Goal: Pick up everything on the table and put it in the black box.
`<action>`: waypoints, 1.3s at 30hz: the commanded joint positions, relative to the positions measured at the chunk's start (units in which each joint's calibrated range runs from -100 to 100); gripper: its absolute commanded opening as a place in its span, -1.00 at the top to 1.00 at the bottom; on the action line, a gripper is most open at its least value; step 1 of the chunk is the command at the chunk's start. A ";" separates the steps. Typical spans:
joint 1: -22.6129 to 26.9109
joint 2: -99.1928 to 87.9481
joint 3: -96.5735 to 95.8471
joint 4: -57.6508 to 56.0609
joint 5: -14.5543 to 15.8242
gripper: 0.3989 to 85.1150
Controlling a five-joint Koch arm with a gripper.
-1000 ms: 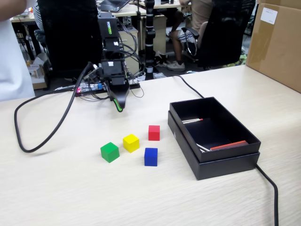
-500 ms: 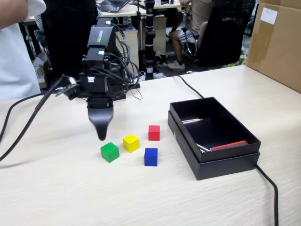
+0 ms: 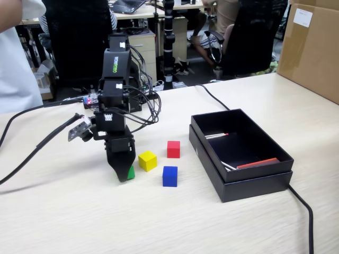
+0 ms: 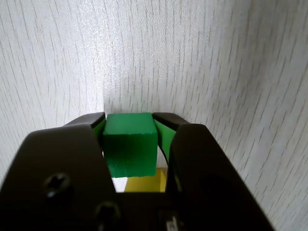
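My gripper (image 3: 124,174) is down on the table (image 3: 79,222) with its jaws around the green cube (image 3: 130,172). In the wrist view the green cube (image 4: 130,142) sits between both pads, touching each, so the gripper (image 4: 129,118) is shut on it. The cube rests on the tabletop. The yellow cube (image 3: 148,160) lies just right of it and shows behind the jaws (image 4: 144,183). The red cube (image 3: 173,148) and blue cube (image 3: 170,175) lie further right. The black box (image 3: 254,182) stands right of the cubes, open at the top.
Inside the box lie a thin red strip (image 3: 257,163) and pen-like sticks. A brown carton (image 3: 312,47) stands at the back right. Black cables cross the table at the left (image 3: 32,153) and beside the box (image 3: 304,211).
The arm swung forward from the back of the table and came down. Its gripper now sits around the green cube, which has stayed where it was.
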 commanded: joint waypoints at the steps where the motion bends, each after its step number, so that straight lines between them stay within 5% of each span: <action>1: 0.00 -3.84 3.56 -1.66 0.05 0.90; 4: 1.22 -16.46 4.29 -6.67 0.49 0.90; 8: 9.57 -35.85 10.63 -14.10 3.71 0.90; 17: 22.76 -17.03 27.31 -15.39 12.16 0.89; 25: 24.57 12.57 36.20 -15.91 15.29 0.73; 29: 24.66 20.49 43.45 -18.59 15.53 0.35; 32: 24.66 18.65 43.72 -19.54 15.53 0.08; 39: 23.00 -5.33 36.20 -23.25 15.19 0.03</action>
